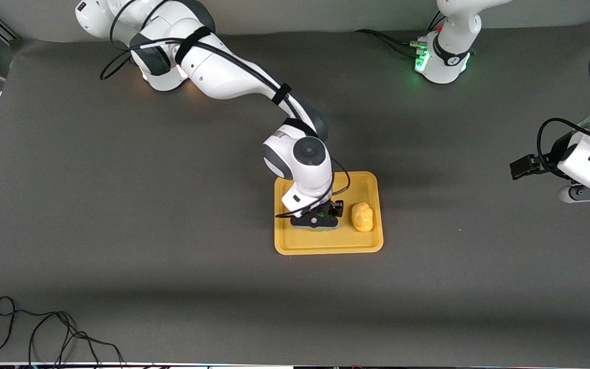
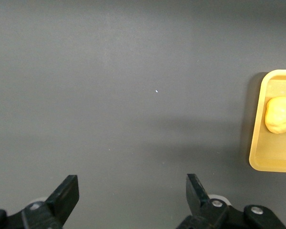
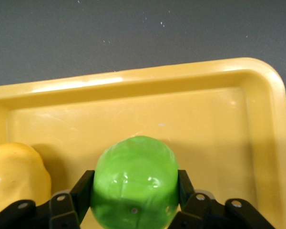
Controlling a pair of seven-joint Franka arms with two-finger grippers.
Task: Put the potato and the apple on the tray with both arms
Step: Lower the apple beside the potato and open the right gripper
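Now you are at the putting-down step: your right gripper (image 3: 133,210) has its fingers (image 3: 78,193) squeezed on the apple (image 3: 133,183), low over the tray (image 1: 295,246). The potato (image 1: 362,216) already lies on the tray, just beside the fingers, toward the left arm's end. Next, I think you just let go and lift straight up. Bare tray shows past the fingertips up to the raised rim, but the potato sits close. Your left gripper (image 2: 128,195) waits over bare desk (image 2: 133,95), fingers spread and empty.

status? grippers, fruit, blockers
Right gripper shut on apple, over tray. Left gripper open, waiting over bare table. Potato on tray. Nothing in the way.
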